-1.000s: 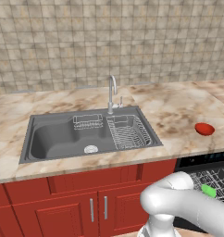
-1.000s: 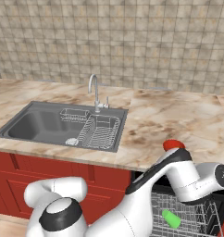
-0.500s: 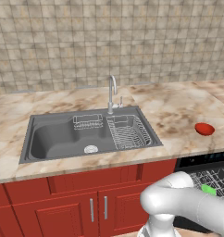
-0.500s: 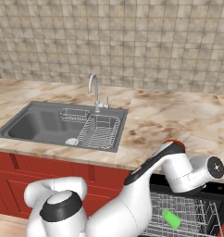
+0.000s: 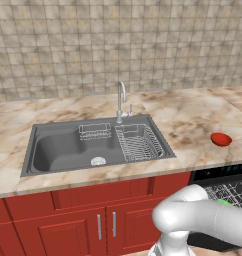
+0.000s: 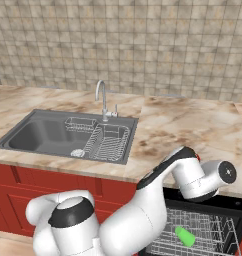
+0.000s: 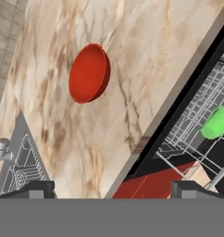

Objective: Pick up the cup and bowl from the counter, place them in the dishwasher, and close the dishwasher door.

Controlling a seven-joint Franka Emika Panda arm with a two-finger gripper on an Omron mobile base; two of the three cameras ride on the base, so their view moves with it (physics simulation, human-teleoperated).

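left base view: sink (image 5: 63,150) set in the table (image 5: 193,117); bowl (image 5: 221,139), red, on the table well right of the sink, near the front edge. dishwasher (image 5: 228,190) below the bowl, rack half hidden by the arm; cup (image 5: 224,202) just a green sliver.

right base view: cup (image 6: 185,236) lying on its side in the dishwasher rack, below and right of the sink; bowl mostly hidden behind the wrist.

hand view: end effector (image 7: 111,187) wide open, holding nothing, tips cut off; bowl between sink and dishwasher.
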